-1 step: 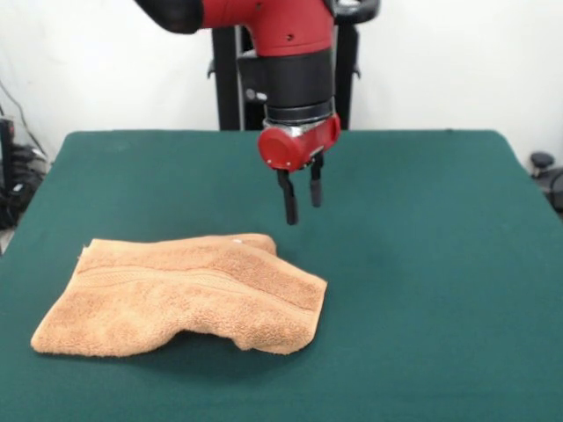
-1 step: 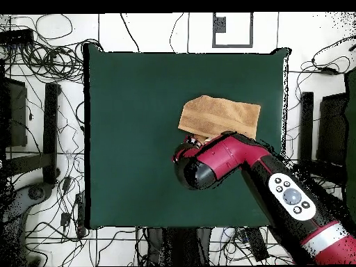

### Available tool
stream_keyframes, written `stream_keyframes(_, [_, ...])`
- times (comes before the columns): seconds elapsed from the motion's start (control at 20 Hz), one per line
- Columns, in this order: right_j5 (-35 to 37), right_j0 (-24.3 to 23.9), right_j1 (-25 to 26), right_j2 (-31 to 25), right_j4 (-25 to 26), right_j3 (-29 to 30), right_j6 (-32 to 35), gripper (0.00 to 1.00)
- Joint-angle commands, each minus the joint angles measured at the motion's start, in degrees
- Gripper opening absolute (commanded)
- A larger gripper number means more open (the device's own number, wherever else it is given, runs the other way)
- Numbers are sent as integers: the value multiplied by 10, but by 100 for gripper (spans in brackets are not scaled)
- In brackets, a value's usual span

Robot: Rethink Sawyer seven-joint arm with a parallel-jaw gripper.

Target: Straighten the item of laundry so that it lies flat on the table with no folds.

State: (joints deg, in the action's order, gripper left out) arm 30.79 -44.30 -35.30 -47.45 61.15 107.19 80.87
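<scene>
Towel rumpled on the green surface, jaws hanging empty above it

The orange-tan towel lies on the surface toward the front view's lower left — its near edge is humped and its right end doubled over. The jaws hover just beyond its far edge, slightly spread, holding nothing — clear of the cloth.

No text, brand, number or label can be read in either view. The red arm shows a grey panel with round buttons in the overhead view, but any marks on them are too small to make out. A black-and-white square marker lies on the floor beyond one edge of the desk; it carries a pattern, with no letters legible.
</scene>
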Motion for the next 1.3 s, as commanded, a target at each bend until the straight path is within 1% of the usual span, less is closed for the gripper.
stream_keyframes(0.05, [-40, 0, 11, -29, 54, 30, -149, 100])
stream_keyframes(0.45, [-50, 4, 27, -9, 89, 23, -141, 100])
stream_keyframes(0.65, [-57, 8, 47, 4, 117, 12, -139, 100])
stream_keyframes(0.85, [-72, 15, 63, 22, 150, 8, -113, 100])
stream_keyframes(1.0, [-80, 32, 75, 40, 175, 1, -81, 100])
stream_keyframes(1.15, [-97, 38, 88, 55, 200, -6, -60, 100])
stream_keyframes(1.3, [-111, 55, 93, 71, 224, -9, -27, 100])
